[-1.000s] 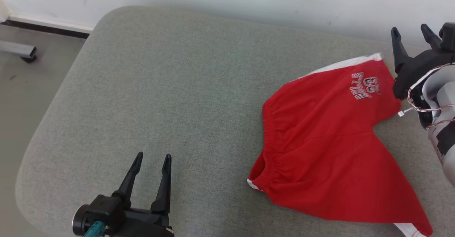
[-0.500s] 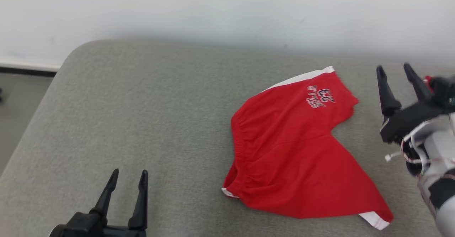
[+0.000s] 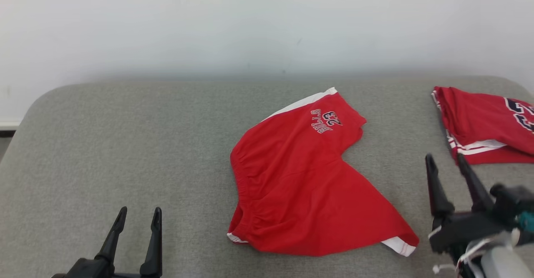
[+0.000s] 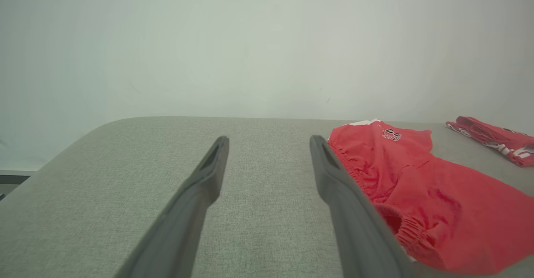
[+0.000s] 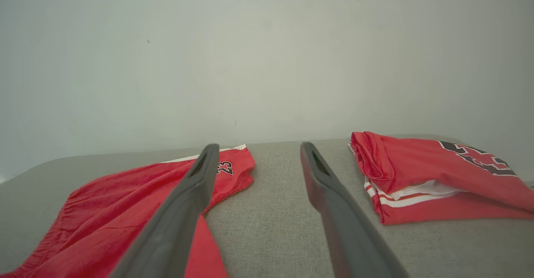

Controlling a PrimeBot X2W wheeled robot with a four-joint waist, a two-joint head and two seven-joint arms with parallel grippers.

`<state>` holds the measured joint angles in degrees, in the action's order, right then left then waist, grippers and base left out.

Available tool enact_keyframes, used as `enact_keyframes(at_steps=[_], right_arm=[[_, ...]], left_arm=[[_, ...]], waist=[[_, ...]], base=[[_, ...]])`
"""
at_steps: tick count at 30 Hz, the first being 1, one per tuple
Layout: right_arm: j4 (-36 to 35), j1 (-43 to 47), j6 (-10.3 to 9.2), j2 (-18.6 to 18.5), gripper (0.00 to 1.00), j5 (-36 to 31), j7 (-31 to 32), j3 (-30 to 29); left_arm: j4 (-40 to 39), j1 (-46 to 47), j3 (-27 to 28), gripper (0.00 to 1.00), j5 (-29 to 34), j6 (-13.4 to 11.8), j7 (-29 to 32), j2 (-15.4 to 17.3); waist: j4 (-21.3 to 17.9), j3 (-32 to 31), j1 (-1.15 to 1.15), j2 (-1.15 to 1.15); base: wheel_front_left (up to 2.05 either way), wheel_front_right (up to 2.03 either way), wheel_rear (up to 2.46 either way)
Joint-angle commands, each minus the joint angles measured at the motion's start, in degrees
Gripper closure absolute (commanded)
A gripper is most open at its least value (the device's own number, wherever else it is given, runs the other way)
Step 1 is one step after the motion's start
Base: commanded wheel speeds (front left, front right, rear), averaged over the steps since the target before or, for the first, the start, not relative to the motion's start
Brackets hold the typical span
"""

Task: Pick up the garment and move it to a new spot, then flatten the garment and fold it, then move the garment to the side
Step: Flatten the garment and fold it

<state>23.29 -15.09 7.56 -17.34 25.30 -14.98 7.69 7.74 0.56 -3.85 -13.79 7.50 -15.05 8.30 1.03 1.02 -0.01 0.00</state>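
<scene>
Head view: a pair of red shorts [image 3: 304,186] lay spread and unfolded near the middle of the grey fabric-topped desk [image 3: 125,144], waistband toward the robot's left, one leg with white lettering pointing to the wall [image 3: 250,19]. A folded red jersey [image 3: 479,119] lay at the desk's far right, apart from the shorts.

The left wrist view added the gathered elastic of the waistband [image 4: 400,223], seen at a low angle. The right wrist view added the stacked layers and white-striped trim along the jersey's folded edge, and bare grey fabric between the two garments.

Left hand [image 3: 140,209]: fingers spread wide, nothing between them, touching nothing. It sat at the lower left over bare desk, fingers pointing toward the wall, well apart from the shorts.

Right hand [image 3: 444,157]: fingers likewise spread wide and empty. It stood at the lower right, fingers pointing toward the wall and leaning slightly to the robot's left, its tips near the jersey's front edge. They were not touching it. In its own wrist view, the fingers aimed at the gap between shorts and jersey.
</scene>
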Motion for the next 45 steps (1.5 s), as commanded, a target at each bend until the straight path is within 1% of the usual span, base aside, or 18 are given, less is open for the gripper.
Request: enact_keyframes(at_steps=[1, 9, 14, 20, 31, 39, 42, 43, 45], right_arm=[[-1.5, 2.1, -0.17, 0.7, 0.00, -1.2, -0.3, -0.5], [-10.6, 13.1, -0.17, 6.3, 0.00, -4.9, -0.3, -5.9], [-14.7, 18.2, -0.17, 8.2, 0.00, -6.6, -0.3, -7.7], [-16.6, 21.6, -0.17, 10.1, 0.00, -7.2, -0.3, -8.9], [-17.0, 23.7, -0.17, 11.2, 0.00, -7.0, -0.2, -9.7], [-16.9, 23.4, -0.17, 10.9, 0.00, -6.7, 0.0, -9.1], [-16.1, 23.6, -0.17, 10.3, 0.00, -6.4, 0.2, -8.7], [-15.5, 23.7, -0.17, 9.7, 0.00, -6.3, 0.3, -8.6], [-14.6, 23.5, -0.17, 8.9, 0.00, -6.2, 0.6, -7.7]], left_arm=[[-0.3, -0.8, 0.4, 0.00, 0.3, -0.1, -0.2, 0.0], [0.0, -1.8, 1.7, 0.00, 1.5, -0.1, -0.2, -0.2], [0.6, -2.7, 3.5, 0.00, 2.6, -0.1, -0.2, -0.4], [0.7, -3.9, 4.6, 0.00, 3.1, -0.1, -0.2, 0.0], [0.4, -5.1, 5.2, 0.00, 4.0, -0.1, -0.2, -0.3], [0.2, -4.9, 4.9, 0.00, 4.1, -0.1, -0.2, -0.2], [0.7, -4.5, 2.1, 0.00, 3.8, -0.1, -0.2, 1.5], [1.2, -3.8, -0.4, 0.00, 3.5, -0.1, -0.2, 2.9], [2.1, -3.2, -3.4, 0.00, 2.7, -0.1, -0.2, 4.8]], waist=[[-1.4, -1.0, 0.01, 0.00], [-2.6, -1.6, 0.01, 0.00], [-2.8, -2.0, 0.01, 0.00], [-2.6, -2.6, 0.01, 0.00], [-1.7, -2.9, 0.01, 0.00], [-1.5, -2.8, 0.01, 0.00], [-1.6, -2.8, 0.01, 0.00], [-1.7, -2.6, 0.01, 0.00], [-2.0, -2.2, 0.01, 0.00]], base=[[0.00, 0.00, 0.00], [0.00, 0.00, 0.00], [0.00, 0.00, 0.00], [0.00, 0.00, 0.00], [0.00, 0.00, 0.00], [0.00, 0.00, 0.00], [0.00, 0.00, 0.00], [0.00, 0.00, 0.00], [0.00, 0.00, 0.00]])
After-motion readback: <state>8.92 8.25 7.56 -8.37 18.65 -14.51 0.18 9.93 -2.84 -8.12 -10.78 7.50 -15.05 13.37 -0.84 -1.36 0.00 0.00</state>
